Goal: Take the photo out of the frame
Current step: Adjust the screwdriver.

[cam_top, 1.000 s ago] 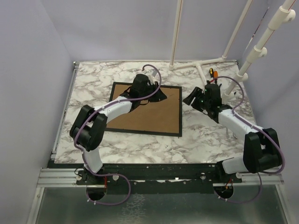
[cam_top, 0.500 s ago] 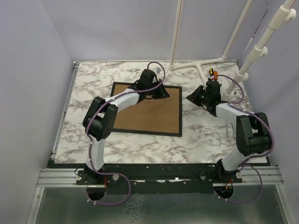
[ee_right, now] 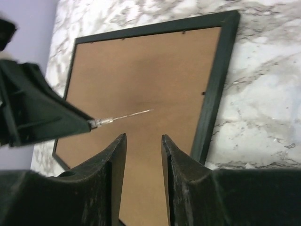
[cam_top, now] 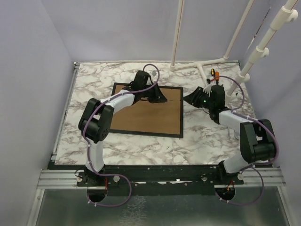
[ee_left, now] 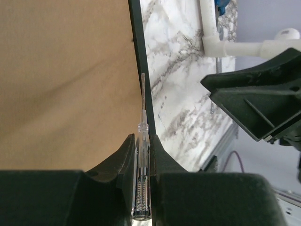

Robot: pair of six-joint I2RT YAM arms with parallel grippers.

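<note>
The frame (cam_top: pixel 146 115) lies face down on the marble table, brown back up inside its thin black border (ee_right: pixel 214 89). The photo is hidden under it. My left gripper (ee_left: pixel 142 139) is shut on a clear-handled tool (ee_left: pixel 142 160). The tool's thin metal tip (ee_left: pixel 143 84) points toward the frame's right inner edge. In the top view that gripper (cam_top: pixel 157 98) hangs over the frame's upper right part. My right gripper (ee_right: pixel 143 136) is open and holds nothing. It hovers just right of the frame (cam_top: pixel 193 100) and faces the tool tip (ee_right: pixel 127 114).
A white pipe stand (cam_top: pixel 202 66) rests on the table at the back right, with a small orange-and-black object (cam_top: pixel 214 73) beside it. Bare marble (cam_top: pixel 94 84) surrounds the frame. Purple walls close in the left and back sides.
My left arm has swung its elbow and turned and lowered the tool slightly. The right wrist has turned and moved a little toward the frame.
</note>
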